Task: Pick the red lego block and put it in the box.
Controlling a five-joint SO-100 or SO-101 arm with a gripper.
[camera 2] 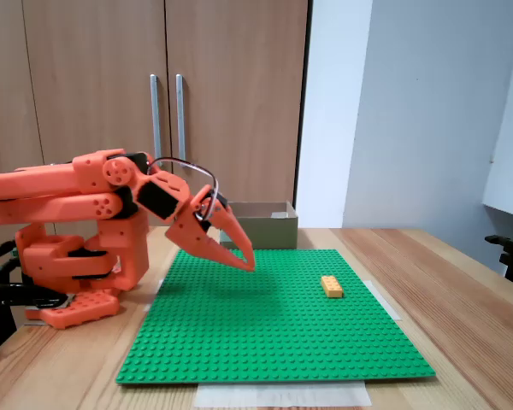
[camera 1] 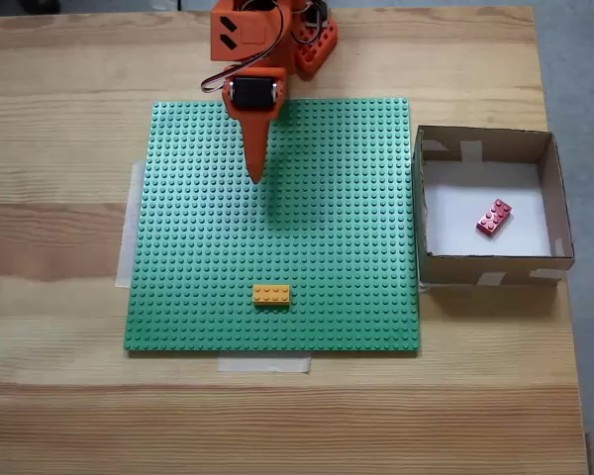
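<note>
The red lego block (camera 1: 494, 217) lies tilted on the white floor of the box (camera 1: 554, 188), right of the green baseplate. From the side, the box (camera 2: 261, 224) stands behind the plate and hides its inside. My orange gripper (camera 1: 256, 174) hangs over the upper middle of the plate, far left of the box. Its fingers meet at the tip with nothing between them, and the gripper (camera 2: 248, 263) hovers just above the studs.
An orange-yellow brick (camera 1: 271, 294) sits on the green baseplate (camera 1: 356, 198) near its front edge, also seen from the side (camera 2: 331, 285). The arm's base (camera 2: 77, 265) stands at the back of the wooden table (camera 1: 59, 237). Tape strips hold the plate's edges.
</note>
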